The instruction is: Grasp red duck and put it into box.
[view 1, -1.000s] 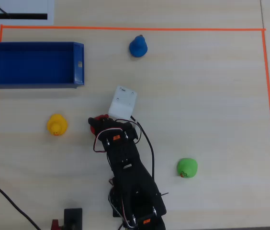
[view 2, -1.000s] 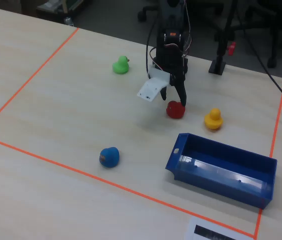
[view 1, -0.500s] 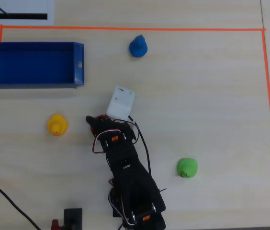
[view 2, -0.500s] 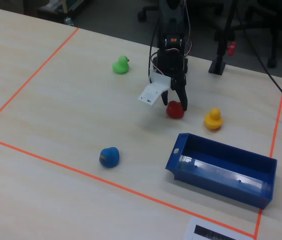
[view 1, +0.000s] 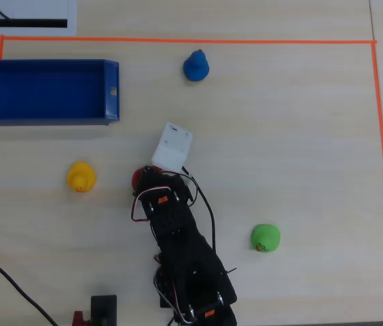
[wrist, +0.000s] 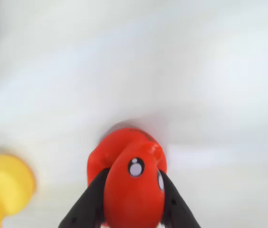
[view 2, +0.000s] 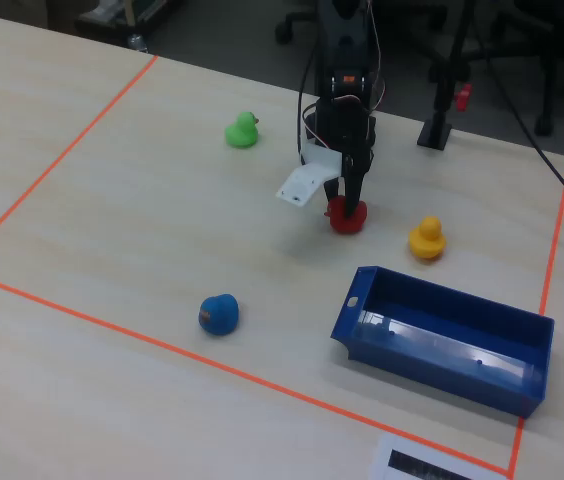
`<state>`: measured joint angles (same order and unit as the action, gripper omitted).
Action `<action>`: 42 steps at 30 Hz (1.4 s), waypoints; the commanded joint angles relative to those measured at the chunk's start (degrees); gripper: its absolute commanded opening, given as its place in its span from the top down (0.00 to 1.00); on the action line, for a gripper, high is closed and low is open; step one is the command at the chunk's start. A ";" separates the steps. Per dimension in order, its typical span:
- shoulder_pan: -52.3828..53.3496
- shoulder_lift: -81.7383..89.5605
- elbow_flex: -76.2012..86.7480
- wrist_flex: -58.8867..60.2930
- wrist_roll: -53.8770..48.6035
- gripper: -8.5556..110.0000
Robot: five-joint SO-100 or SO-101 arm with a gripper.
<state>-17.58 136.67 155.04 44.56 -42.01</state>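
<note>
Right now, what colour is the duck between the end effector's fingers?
Solid red duck, clearest in the wrist view.

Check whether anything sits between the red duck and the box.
Nothing visible does. The tool has its fingers on either side of the red duck. In the overhead view the table between the duck and the box is bare; the yellow duck sits off to the left of that line.

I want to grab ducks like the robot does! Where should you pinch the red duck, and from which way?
Pinch the red duck by its head, one finger on each side, coming straight down from above. It sits upright on the table with space all around, and the gripper already straddles it that way.
</note>
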 commanded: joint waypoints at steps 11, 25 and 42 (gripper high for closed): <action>-5.54 -15.64 -57.57 18.37 14.94 0.93; -19.78 -59.33 -106.17 21.27 16.70 0.93; -18.37 -87.89 -129.99 15.21 15.03 0.90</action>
<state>-37.53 49.75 29.88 62.05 -25.75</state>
